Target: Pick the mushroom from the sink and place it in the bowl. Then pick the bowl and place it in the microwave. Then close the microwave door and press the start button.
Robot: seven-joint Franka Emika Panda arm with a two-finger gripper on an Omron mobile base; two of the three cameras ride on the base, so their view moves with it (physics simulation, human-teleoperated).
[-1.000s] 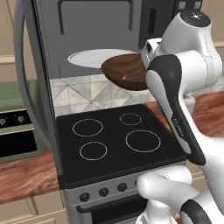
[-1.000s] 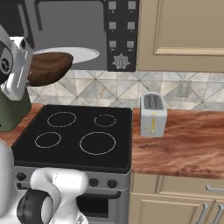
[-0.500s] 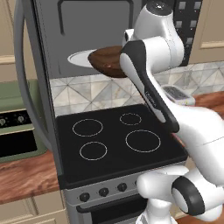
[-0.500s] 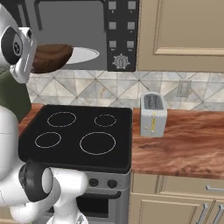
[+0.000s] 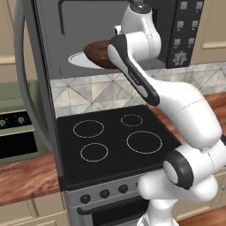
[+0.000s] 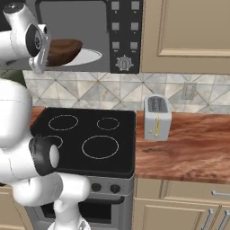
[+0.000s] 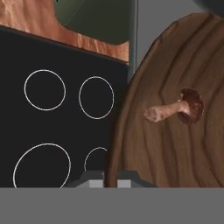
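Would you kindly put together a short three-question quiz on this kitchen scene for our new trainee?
1. True or false: the mushroom lies inside the bowl.
2. What is the end effector shut on? A) the toaster B) the bowl's rim C) a stove knob
3. Fill in: the bowl is held above the white ____ at the open microwave.

Key: 1 true; 2 B; 3 turntable plate.
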